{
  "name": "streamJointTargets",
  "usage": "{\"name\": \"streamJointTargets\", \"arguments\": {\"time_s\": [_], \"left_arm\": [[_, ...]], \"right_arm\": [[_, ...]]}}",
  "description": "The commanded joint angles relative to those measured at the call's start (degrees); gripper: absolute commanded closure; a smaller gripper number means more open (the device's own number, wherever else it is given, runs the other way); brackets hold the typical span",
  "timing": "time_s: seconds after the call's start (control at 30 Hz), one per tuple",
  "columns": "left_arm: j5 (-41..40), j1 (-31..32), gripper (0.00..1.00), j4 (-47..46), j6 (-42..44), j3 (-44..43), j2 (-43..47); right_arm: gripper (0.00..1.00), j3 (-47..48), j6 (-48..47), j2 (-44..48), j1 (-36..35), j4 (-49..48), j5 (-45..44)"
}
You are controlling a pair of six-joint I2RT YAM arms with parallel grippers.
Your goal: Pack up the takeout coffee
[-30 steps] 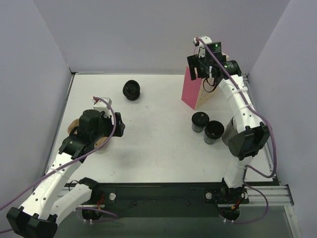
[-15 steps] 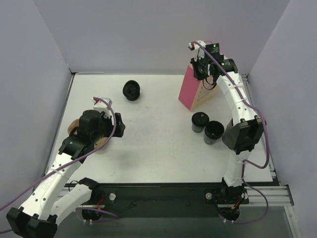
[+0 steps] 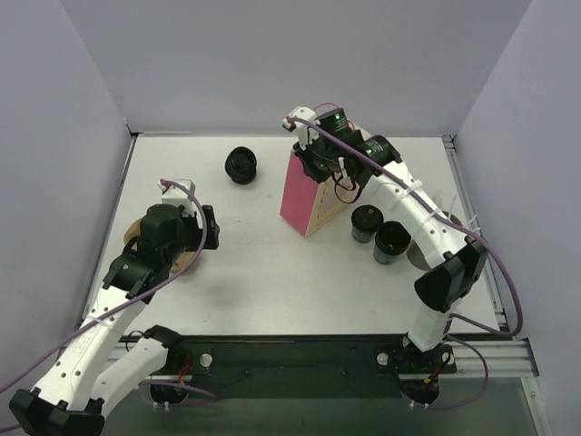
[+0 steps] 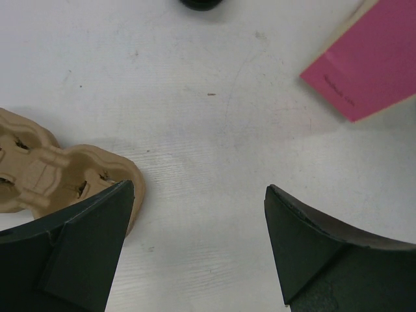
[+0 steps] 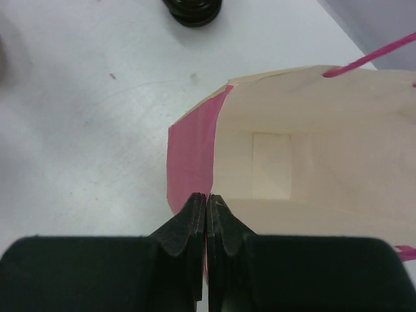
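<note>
The left end effector (image 4: 198,190) hangs wide apart over the tabletop (image 4: 214,130). A near cup (image 3: 391,242) and a second cup (image 3: 365,222) stand just right of the pink bag (image 3: 295,189). The right end effector (image 5: 207,200) pinches its rim. A stack of black lids sits far back.

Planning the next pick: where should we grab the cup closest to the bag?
Likely from above, jaws astride the round lid: the cup stands upright. Put them far-right and near-left, since the second cup crowds its near-right side and the bag its left.
</note>
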State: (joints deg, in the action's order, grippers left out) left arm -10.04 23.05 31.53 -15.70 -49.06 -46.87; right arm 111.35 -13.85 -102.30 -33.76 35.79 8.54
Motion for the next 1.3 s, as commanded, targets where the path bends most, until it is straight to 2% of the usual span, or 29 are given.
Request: {"name": "streamJointTargets", "arguments": {"time_s": [0.0,0.07,0.1,0.23,0.47,0.53,0.6,0.63,0.67,0.77,0.83,1.03,1.2,1.27], "left_arm": [[-5.16,-0.99,0.08,-0.68,-0.20,0.37,3.10],[-5.51,-1.25,0.08,-0.68,-0.38,0.37,3.28],[-5.60,-1.51,0.08,-0.59,-0.47,0.28,3.28],[-6.57,-2.04,0.08,-0.15,-0.82,0.02,2.75],[-9.55,-2.22,0.08,0.72,-1.87,0.10,1.79],[-10.08,-2.22,0.08,0.99,-2.14,-0.07,1.17],[-10.52,-2.22,0.08,1.17,-2.14,-0.16,0.91],[-10.52,-2.22,0.08,1.17,-2.14,-0.07,0.56],[-10.52,-2.22,0.08,1.25,-2.14,-0.16,0.55],[-9.48,-2.13,0.08,0.91,-1.87,0.10,0.55],[-6.33,-2.04,0.09,-0.58,-1.00,0.19,0.90],[5.01,-2.13,0.11,-4.19,-1.17,-3.14,0.64],[7.49,-2.13,0.12,-1.91,-2.66,-10.17,-3.13],[5.92,-2.13,0.12,0.54,-3.36,-13.24,-4.36]], "right_arm": [[1.00,-5.43,2.23,7.37,-5.52,-0.54,-5.79],[1.00,-5.88,6.80,8.17,-9.03,-0.55,-8.17],[1.00,-6.14,7.77,8.61,-10.52,-0.37,-12.53],[1.00,-8.51,13.30,10.19,-18.09,-0.11,-20.65],[1.00,-12.74,24.30,9.05,-23.54,-0.20,-24.44],[0.95,-11.86,26.15,8.61,-25.04,-0.20,-24.27],[0.84,-10.03,26.24,8.08,-25.92,-0.11,-23.31],[0.79,-9.32,26.41,8.08,-25.92,-0.11,-22.60],[0.68,-8.70,26.41,8.52,-26.01,-0.02,-21.81],[0.54,-6.15,26.59,10.27,-25.31,0.77,-19.00],[0.52,-5.79,27.81,12.55,-23.47,1.03,-16.54],[0.52,-7.55,27.65,17.57,-16.26,1.04,-16.45],[0.50,-8.26,25.54,19.42,-11.25,1.04,-18.38],[0.49,-8.43,25.71,20.21,-10.45,1.04,-18.55]]}}
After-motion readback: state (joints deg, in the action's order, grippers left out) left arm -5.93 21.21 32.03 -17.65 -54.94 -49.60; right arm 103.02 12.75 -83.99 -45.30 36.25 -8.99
